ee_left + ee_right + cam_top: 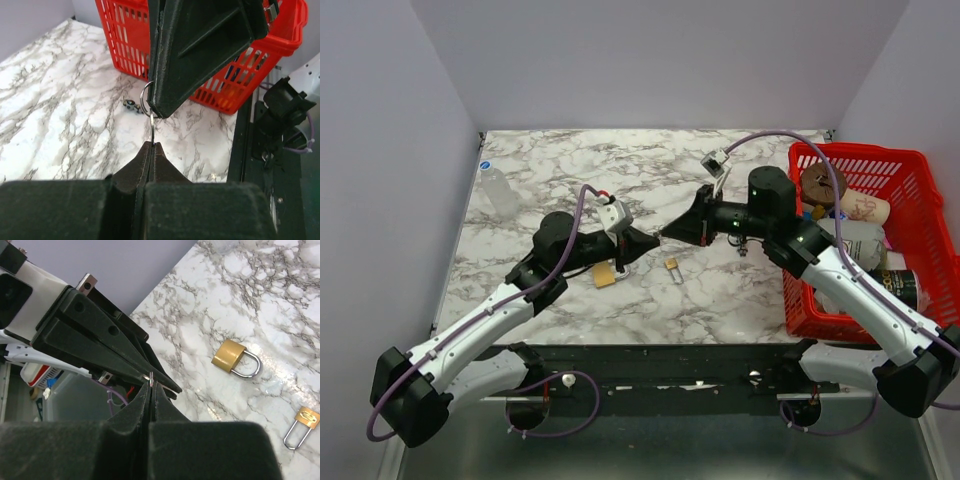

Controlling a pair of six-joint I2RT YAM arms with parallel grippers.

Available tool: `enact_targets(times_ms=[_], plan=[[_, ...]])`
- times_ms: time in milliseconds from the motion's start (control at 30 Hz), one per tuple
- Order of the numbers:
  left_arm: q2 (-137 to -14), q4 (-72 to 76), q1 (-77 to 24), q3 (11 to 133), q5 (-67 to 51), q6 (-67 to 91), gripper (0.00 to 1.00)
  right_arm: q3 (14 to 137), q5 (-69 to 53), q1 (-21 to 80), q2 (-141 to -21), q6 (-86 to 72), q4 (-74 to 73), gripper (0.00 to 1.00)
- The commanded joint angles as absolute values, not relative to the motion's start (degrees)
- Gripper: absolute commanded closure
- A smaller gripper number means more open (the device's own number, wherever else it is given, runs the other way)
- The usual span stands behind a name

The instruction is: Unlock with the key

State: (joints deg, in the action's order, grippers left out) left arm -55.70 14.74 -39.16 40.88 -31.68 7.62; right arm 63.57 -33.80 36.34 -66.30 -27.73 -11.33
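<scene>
The left gripper (151, 146) is pinching the thin silver metal key (151, 127) tightly. It is seeming light and slippery; better gripping its flat faces.

Slim silver key (151, 126) on wire ring (143, 100), aloft at scene centre, brass padlock (230, 355) flat near-left, shackle closed, smaller long-shackled padlock (306, 417) flat to its right.

Setting: robotics lab test cell. Plain pale walls (380, 150) enclose a marble-patterned table (570, 170). The left arm (480, 325) and right arm (865, 295), both cabled, mount on a black rail (670, 365) — a red basket (865, 149) holds assorted test objects.
</scene>
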Motion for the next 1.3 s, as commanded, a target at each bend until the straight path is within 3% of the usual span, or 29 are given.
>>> enact_targets(times_ms=[0, 67, 167, 333, 833, 1033, 1200, 1267], plan=[[-54.7, 3.1, -40.0, 45.7, -37.7, 2.9, 1.0, 66.3, -29.2, 36.6, -64.4, -17.7, -20.0, 0.74], [-54.7, 0.5, -40.0, 46.1, -39.7, 2.8, 1.0, 67.4, -29.3, 36.6, -64.2, -12.2, -24.1, 0.55], [-55.2, -4.1, -40.0, 46.6, -44.3, 2.9, 1.0, 67.7, -31.5, 36.6, -63.8, -6.4, -26.9, 0.43], [-57.0, -8.1, -40.0, 46.8, -51.0, 3.3, 1.0, 66.4, -37.8, 38.2, -63.8, -2.9, -28.3, 0.44], [-59.8, -11.7, -40.0, 48.3, -52.8, 1.7, 1.0, 64.9, -38.6, 45.1, -67.8, 1.1, -30.4, 0.59], [-59.9, -11.5, -40.0, 48.4, -53.2, 1.7, 1.0, 64.0, -39.5, 45.2, -67.9, 1.1, -29.4, 0.7], [-60.0, -11.1, -40.1, 48.3, -53.7, 2.0, 1.0, 62.3, -41.8, 45.2, -67.8, 0.1, -25.4, 0.98], [-59.7, -11.0, -40.1, 48.4, -53.0, 2.4, 1.0, 60.5, -41.8, 45.3, -67.2, -3.4, -23.0, 0.99]])
